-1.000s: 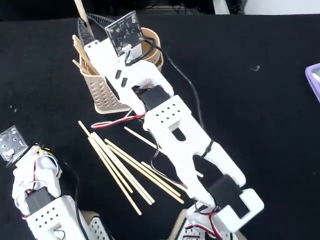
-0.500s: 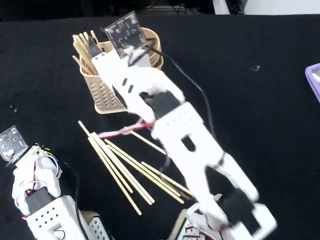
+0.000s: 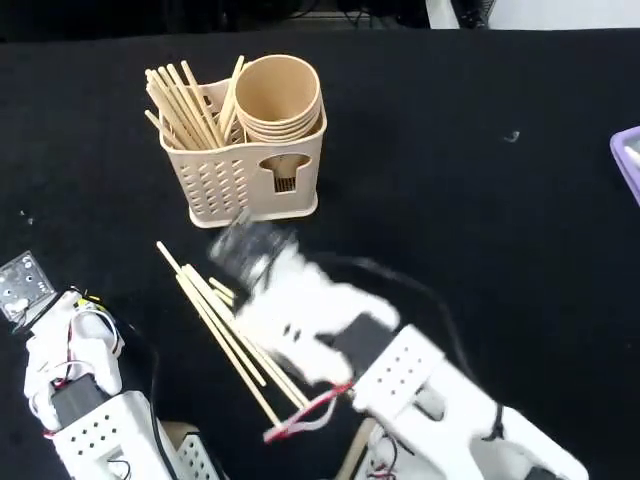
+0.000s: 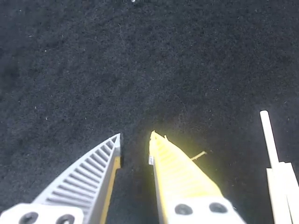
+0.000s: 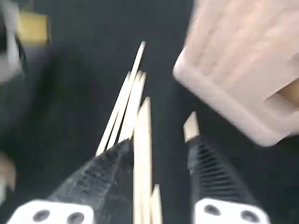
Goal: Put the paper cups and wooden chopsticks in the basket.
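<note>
**A:** Where do the paper cups (image 3: 281,95) sit?

**B:** They are stacked upright in one compartment of the beige basket (image 3: 232,185). A bundle of wooden chopsticks (image 3: 183,98) leans in the compartment beside them. The basket stands on the black table (image 3: 480,230).

**A:** And the loose chopsticks (image 3: 222,322)?

**B:** They lie flat on the table in a narrow fan, in front of the basket and apart from it. Their near ends run under the right arm (image 3: 400,375).

**A:** How does the right gripper (image 5: 159,143) stand?

**B:** Its jaws are spread, with nothing clamped. In its wrist view it hangs low over the loose chopsticks. Several of them pass through the gap close to one black finger (image 5: 112,172), and a short stick end shows by the other. The basket's corner is just beyond the fingertips.

**A:** And the left gripper (image 4: 135,141)?

**B:** Its jaws are slightly apart, with bare black table in the narrow gap. It grips nothing. A chopstick end (image 4: 268,138) lies off to one side of it, not touching it. In the high view the left arm (image 3: 75,375) sits at the near left corner, well away from the basket.

**A:** Anything else on the table?

**B:** A purple object (image 3: 628,160), cut off at the far right edge.
</note>
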